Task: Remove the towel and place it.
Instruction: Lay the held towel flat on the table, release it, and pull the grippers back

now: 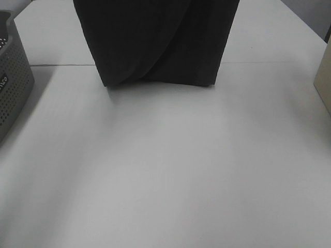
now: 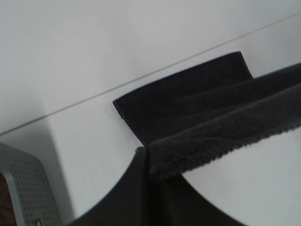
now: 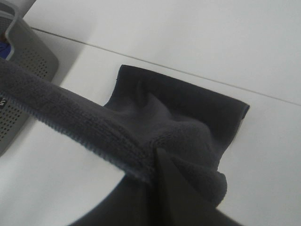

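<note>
The towel (image 1: 155, 41) is very dark and plush. In the exterior high view it hangs down from above the picture's top edge, and its folded lower end rests on the white table (image 1: 165, 170) at the far middle. Neither gripper shows in that view. In the left wrist view my left gripper (image 2: 146, 157) is shut on a hemmed edge of the towel (image 2: 225, 129). In the right wrist view my right gripper (image 3: 156, 162) is shut on another part of the towel's edge (image 3: 70, 115). The towel's lower end (image 3: 188, 108) lies on the table below both.
A grey perforated basket (image 1: 13, 77) stands at the table's left edge; it also shows in the left wrist view (image 2: 28, 188) and the right wrist view (image 3: 28, 52). A beige object (image 1: 325, 85) sits at the right edge. A seam (image 1: 62, 65) crosses the table.
</note>
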Robot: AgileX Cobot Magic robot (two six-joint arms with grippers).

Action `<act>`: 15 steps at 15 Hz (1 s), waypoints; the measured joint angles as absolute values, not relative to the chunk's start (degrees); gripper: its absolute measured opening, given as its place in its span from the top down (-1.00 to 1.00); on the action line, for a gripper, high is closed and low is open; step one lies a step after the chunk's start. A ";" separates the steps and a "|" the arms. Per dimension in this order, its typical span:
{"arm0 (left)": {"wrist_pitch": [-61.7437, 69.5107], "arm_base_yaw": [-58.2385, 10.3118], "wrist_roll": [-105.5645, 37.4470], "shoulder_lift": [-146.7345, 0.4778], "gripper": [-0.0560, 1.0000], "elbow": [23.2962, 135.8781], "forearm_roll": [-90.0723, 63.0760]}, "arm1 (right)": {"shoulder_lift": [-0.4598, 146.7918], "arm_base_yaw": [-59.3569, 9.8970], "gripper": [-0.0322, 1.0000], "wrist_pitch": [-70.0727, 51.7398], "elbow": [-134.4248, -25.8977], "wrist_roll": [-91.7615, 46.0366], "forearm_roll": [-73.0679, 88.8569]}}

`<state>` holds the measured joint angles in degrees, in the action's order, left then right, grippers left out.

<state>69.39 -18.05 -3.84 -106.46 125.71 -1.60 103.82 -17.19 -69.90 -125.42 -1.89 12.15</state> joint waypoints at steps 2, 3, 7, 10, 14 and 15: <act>69.39 -18.74 -3.61 -98.20 0.89 114.59 -2.41 | 99.12 -17.19 0.90 -69.90 -118.37 -1.89 14.73; 69.39 -19.31 -3.50 -95.28 0.89 111.15 -2.41 | 97.06 -17.19 0.90 -69.90 -115.97 -1.89 15.70; 69.16 -22.69 -2.81 -86.34 0.89 100.73 -2.41 | 89.50 -17.19 0.90 -69.90 -107.37 -1.78 16.96; 68.93 -25.38 -0.80 -79.93 0.89 92.82 -2.69 | 82.91 -17.19 0.90 -69.90 -96.37 -1.49 18.56; 68.58 -28.93 1.89 -71.68 0.89 79.07 -6.70 | 73.97 -17.25 0.90 -69.79 -81.19 0.00 19.82; 68.58 -29.97 2.06 -70.70 0.89 76.32 -7.96 | 72.36 -17.25 0.90 -69.79 -78.21 0.34 19.82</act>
